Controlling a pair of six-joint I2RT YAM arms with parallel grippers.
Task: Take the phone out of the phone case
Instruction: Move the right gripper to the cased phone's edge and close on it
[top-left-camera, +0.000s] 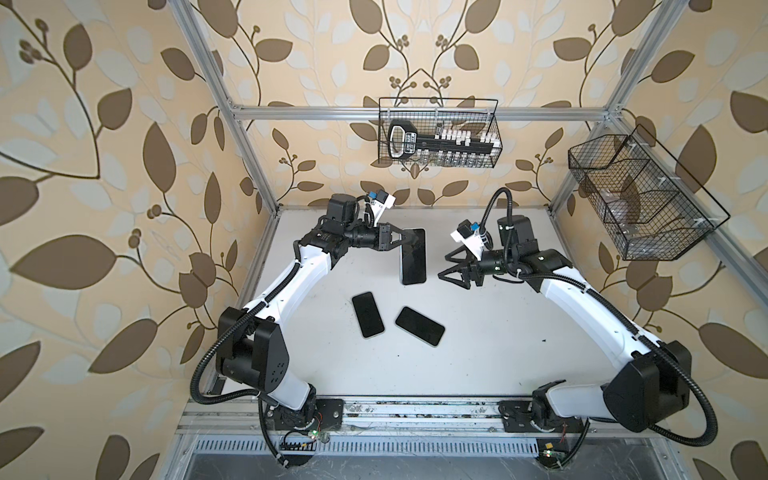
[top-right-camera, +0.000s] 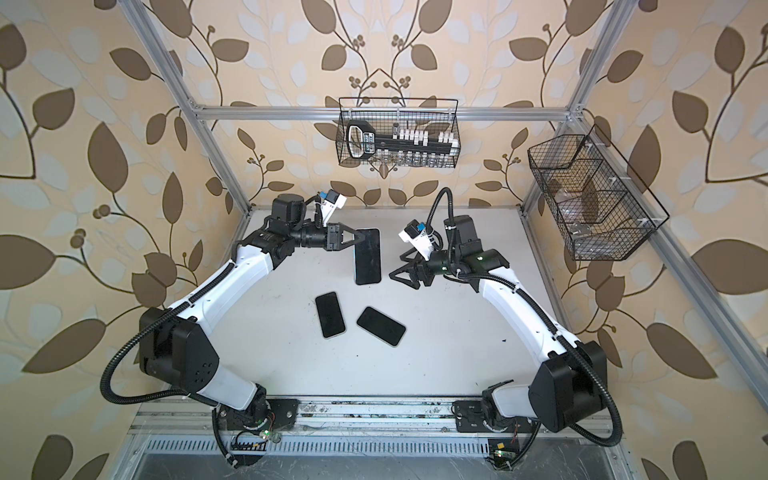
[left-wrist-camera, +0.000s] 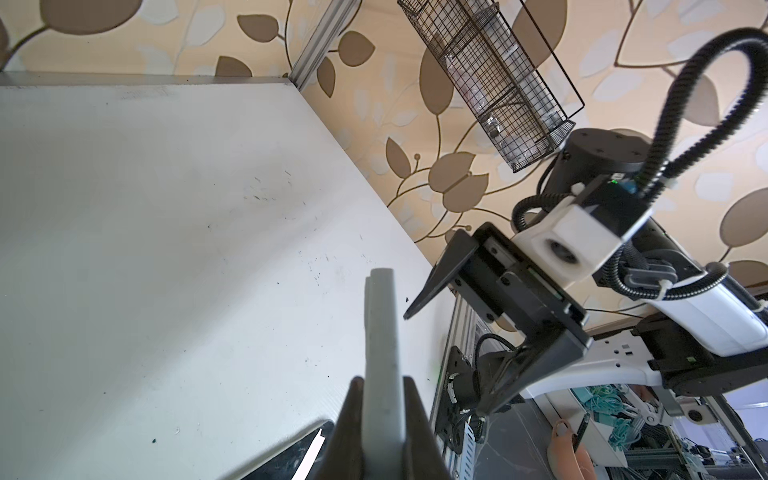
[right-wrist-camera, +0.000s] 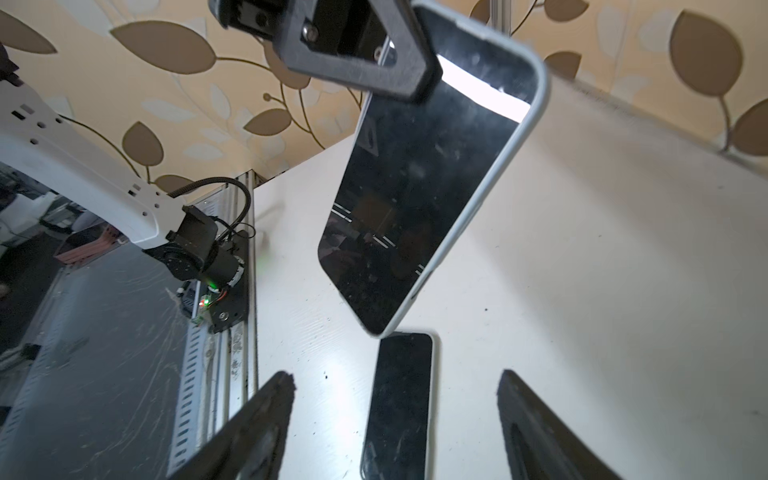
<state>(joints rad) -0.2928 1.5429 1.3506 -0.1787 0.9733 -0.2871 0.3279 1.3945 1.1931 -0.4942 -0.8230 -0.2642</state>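
your left jaws clamp the cased phone by its far end, and your right jaws stand open and empty just beside its free near end.

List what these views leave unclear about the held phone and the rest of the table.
- Held phone back: hidden in every view; left wrist view shows only its edge.
- Left end effector lower finger: hidden under the phone in both top views.
- Table phone: cut off by the right wrist view's bottom edge.
- Side basket contents: too small behind mesh, both top views.
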